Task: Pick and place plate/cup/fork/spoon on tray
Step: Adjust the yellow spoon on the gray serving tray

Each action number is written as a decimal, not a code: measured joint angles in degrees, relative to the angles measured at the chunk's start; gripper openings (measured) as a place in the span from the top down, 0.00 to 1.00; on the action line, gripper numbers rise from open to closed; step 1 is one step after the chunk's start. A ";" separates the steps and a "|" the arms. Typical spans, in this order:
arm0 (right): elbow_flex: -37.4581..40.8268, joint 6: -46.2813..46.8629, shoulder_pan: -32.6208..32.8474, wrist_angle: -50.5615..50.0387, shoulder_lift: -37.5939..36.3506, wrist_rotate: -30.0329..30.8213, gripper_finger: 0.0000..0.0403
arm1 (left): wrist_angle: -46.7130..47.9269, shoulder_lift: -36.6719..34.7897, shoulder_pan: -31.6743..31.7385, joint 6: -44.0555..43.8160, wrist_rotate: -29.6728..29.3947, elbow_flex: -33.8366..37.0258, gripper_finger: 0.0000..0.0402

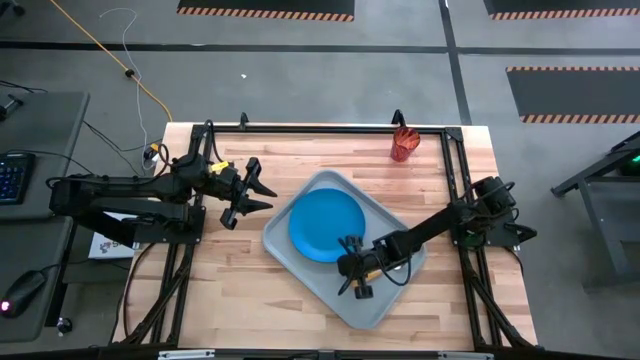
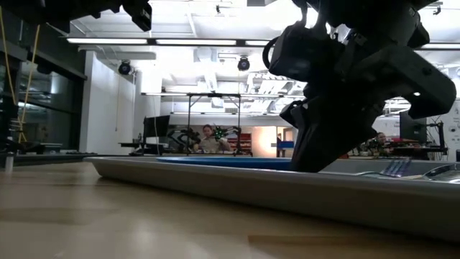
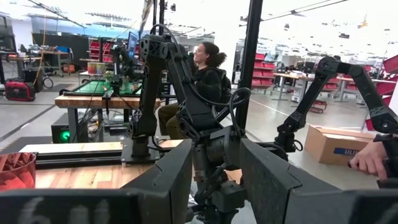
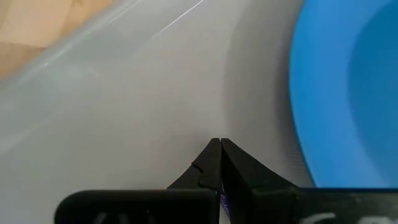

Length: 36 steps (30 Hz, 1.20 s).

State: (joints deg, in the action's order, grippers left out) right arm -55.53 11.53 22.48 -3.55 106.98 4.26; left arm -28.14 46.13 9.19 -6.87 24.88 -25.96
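The pale grey tray (image 1: 385,300) lies askew at the table's middle, and the blue plate (image 1: 325,225) rests flat on its far-left half. My right gripper (image 1: 352,283) is shut, slanting down over the tray's bare floor (image 4: 155,93) just beside the plate's rim (image 4: 311,124). In the low view the fork's tines (image 2: 395,167) lie on the tray to the right of that gripper, next to a rounded metal shape (image 2: 444,171) that looks like the spoon's bowl. The red cup (image 1: 403,146) stands upright at the table's far edge. My left gripper (image 1: 258,196) hangs open, raised left of the tray. My right gripper's shut fingertips (image 4: 219,149) point slanting down at the tray's floor next to the plate, with a sliver of something purple showing between them. Whether the tips touch the tray I cannot tell.
Bare wood (image 1: 230,290) lies left and near of the tray and between the tray and the cup. Black frame rails (image 1: 320,128) run along the table's far edge and sides. A seated person (image 3: 208,68) and a hand (image 3: 370,158) show beyond the table.
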 joint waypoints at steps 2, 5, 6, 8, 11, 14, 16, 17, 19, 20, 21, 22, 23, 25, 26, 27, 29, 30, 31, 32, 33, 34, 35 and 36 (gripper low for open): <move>0.00 -0.02 0.02 -0.06 -0.02 -0.81 1.00 | -0.02 -0.02 0.00 -0.01 0.00 0.00 0.69; 0.00 -0.02 0.02 -0.07 -0.02 -1.23 1.00 | -0.02 -0.02 -0.02 -0.02 0.00 0.00 0.69; 0.02 -0.02 0.02 -0.06 -0.02 -1.26 1.00 | -0.02 -0.02 0.00 -0.02 0.00 0.00 0.69; 0.03 -0.02 0.02 -0.09 -0.09 -1.27 1.00 | -0.02 -0.02 -0.02 -0.02 0.00 0.00 0.69; 0.09 -0.09 0.07 -0.07 -0.30 -1.36 1.00 | -0.02 -0.01 0.00 -0.02 0.00 0.00 0.69; 0.13 -0.53 0.09 -0.35 -0.59 -1.47 1.00 | -0.11 0.00 0.00 -0.02 0.00 0.00 0.69; 0.11 -0.67 0.09 -0.57 -0.81 -1.40 1.00 | -0.11 -0.01 0.00 -0.02 0.00 0.00 0.69; 0.11 -0.69 0.09 -0.58 -0.89 -1.40 1.00 | -0.16 -0.02 0.00 -0.02 0.00 0.00 0.69; 0.11 -1.25 0.09 -0.57 -1.06 -1.28 1.00 | -0.15 0.00 -0.01 -0.01 0.00 0.00 0.69; 0.11 -1.54 0.09 -0.72 -1.30 -1.30 1.00 | -0.18 0.00 0.00 -0.02 0.00 0.00 0.69; 0.11 -1.53 0.09 -0.63 -1.56 -1.31 1.00 | -0.22 -0.01 -0.01 -0.02 0.00 0.00 0.69; 0.11 -1.54 0.09 -0.79 -1.97 -1.29 1.00 | -0.20 -0.02 0.00 -0.02 0.00 0.00 0.69; 0.11 -1.63 0.09 -1.17 -2.57 -1.31 1.00 | -0.23 0.00 0.00 -0.02 0.00 0.00 0.69; 0.11 -2.46 0.24 -1.58 -4.34 -1.32 1.00 | -0.40 -0.02 -0.02 -0.02 0.01 0.00 0.69; 0.11 -2.55 0.47 -2.10 -5.45 -1.28 1.00 | -0.39 0.00 -0.02 -0.01 0.01 0.00 0.69; 0.11 -2.54 0.84 -2.71 -6.59 -1.22 1.00 | -0.39 -0.01 -0.02 -0.02 0.02 0.00 0.69; 0.10 -0.34 1.88 -5.53 -8.88 -1.70 1.00 | -0.31 0.00 -0.02 -0.01 0.00 0.00 0.69; 0.09 1.61 2.51 -7.61 -10.02 -2.78 1.00 | -0.31 -0.02 0.00 -0.02 0.00 0.00 0.69; 0.09 4.16 3.19 -9.76 -10.97 -4.29 1.00 | -0.29 -0.02 0.00 -0.02 0.02 0.00 0.69; 0.09 6.78 4.10 -11.13 -11.63 -5.65 1.00 | -0.14 -0.02 -0.02 -0.02 0.02 0.00 0.69; 0.09 9.56 5.28 -12.69 -12.27 -6.96 1.00 | -0.02 0.00 -0.02 -0.02 0.02 0.00 0.69; 0.11 12.13 6.52 -13.87 -12.77 -8.17 1.00 | -0.01 0.00 0.00 -0.02 0.02 0.00 0.69; 0.13 14.43 7.92 -14.37 -13.02 -9.24 1.00 | -0.02 -0.02 0.00 -0.02 0.02 0.00 0.69; 0.12 16.83 9.30 -14.50 -13.07 -10.03 1.00 | 0.00 0.00 0.00 -0.04 0.02 0.00 0.69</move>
State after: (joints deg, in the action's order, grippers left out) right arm -55.41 28.35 31.78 -18.05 93.91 -5.77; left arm -28.14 46.13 9.19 -6.91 24.91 -25.96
